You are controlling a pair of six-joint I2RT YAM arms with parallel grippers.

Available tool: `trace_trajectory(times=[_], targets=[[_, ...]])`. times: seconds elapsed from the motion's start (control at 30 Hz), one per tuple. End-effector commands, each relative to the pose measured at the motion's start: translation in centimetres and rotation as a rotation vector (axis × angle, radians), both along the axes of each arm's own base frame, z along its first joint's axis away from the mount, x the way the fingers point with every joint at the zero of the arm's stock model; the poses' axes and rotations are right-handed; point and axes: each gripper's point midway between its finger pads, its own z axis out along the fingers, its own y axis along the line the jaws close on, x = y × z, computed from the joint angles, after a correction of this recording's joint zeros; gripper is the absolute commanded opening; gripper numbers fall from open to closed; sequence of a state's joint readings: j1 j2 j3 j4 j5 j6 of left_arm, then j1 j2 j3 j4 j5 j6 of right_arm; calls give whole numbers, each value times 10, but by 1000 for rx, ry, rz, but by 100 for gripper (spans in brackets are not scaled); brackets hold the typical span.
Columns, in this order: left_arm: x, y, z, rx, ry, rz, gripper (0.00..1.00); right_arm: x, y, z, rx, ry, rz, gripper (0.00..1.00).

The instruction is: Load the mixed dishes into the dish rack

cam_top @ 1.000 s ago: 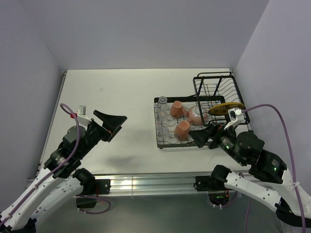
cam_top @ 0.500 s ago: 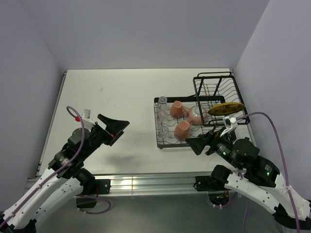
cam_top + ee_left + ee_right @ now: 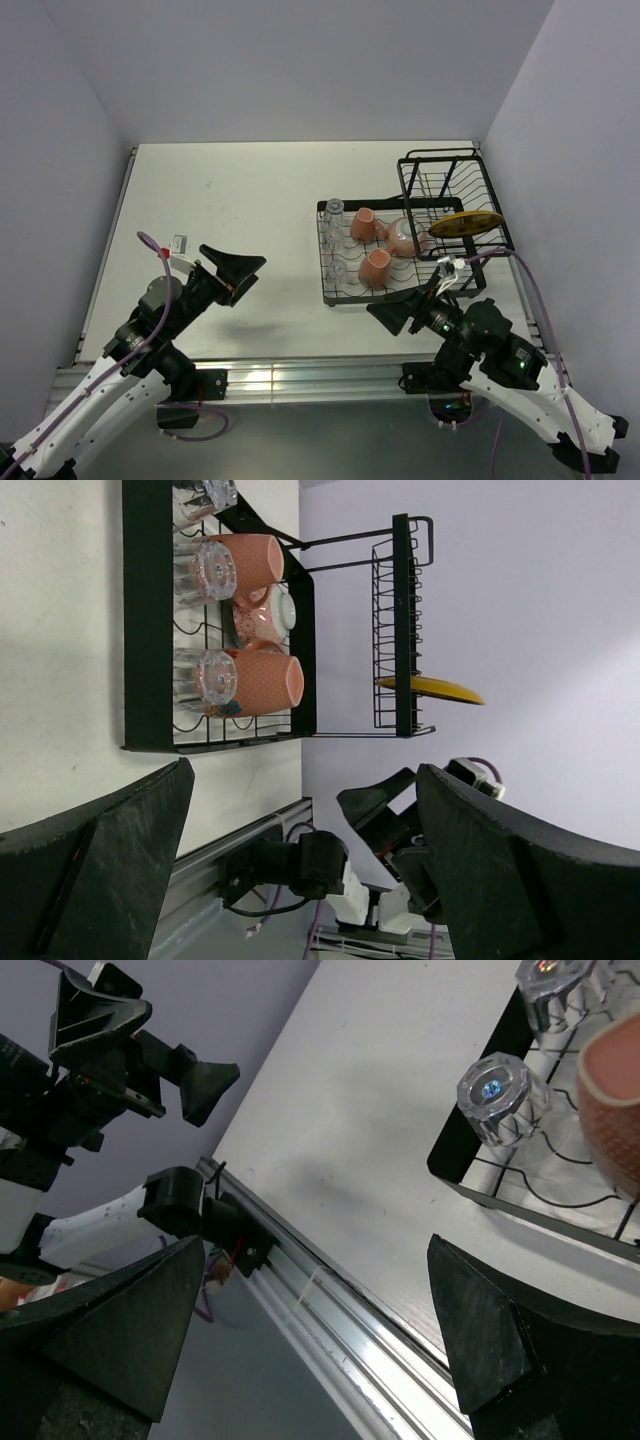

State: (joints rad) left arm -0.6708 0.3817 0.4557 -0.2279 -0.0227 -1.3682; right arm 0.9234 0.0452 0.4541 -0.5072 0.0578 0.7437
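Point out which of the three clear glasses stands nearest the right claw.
The small clear glass at the near-left corner of the black wire tray, beside the nearer salmon-pink mug; the other two stand farther back.

The rack (image 3: 350, 300) stands on the bench's (image 3: 230, 190) right half. In its tray (image 3: 323, 255), glasses (image 3: 330, 236) line the left edge, then the mugs (image 3: 376, 266), then the bowl (image 3: 404, 238). The plate (image 3: 466, 222) sits in its basket (image 3: 440, 154).

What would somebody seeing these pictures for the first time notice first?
The black dish rack on the table's right side, already loaded: pink mugs and clear glasses in its low tray, a yellow plate in the taller basket. The left gripper and right gripper hang open and empty nearer the front.
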Motion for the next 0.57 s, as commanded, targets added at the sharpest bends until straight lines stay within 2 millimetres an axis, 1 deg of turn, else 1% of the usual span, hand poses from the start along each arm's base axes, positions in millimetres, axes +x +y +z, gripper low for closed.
trace_trajectory(times=[0.0, 0.07, 0.1, 0.13, 0.27, 0.3, 0.37, 0.43, 0.53], targets=[[-2, -1, 6, -72, -17, -4, 99, -8, 18, 5, 107, -9, 86, 100], [-3, 1, 7, -84, -30, -3, 99, -10, 21, 10, 175, -15, 95, 100], [-4, 1, 2, -85, -21, -4, 99, -8, 24, 1, 175, 0, 97, 100], [-4, 1, 0, -86, -18, -3, 99, -9, 25, 2, 196, 2, 99, 100], [-10, 0, -4, -101, -7, -23, 99, -7, 27, -13, 192, 33, 93, 100], [-11, 1, -6, -99, -5, -23, 99, -7, 27, -18, 185, 48, 87, 100], [-12, 3, -6, -99, -5, -20, 99, -3, 21, -20, 186, 55, 54, 100], [-12, 3, -9, -93, 0, -21, 99, 3, 12, -22, 182, 54, -8, 100], [-13, 2, -13, -97, 9, -27, 99, 6, 7, -29, 165, 66, -39, 100]])
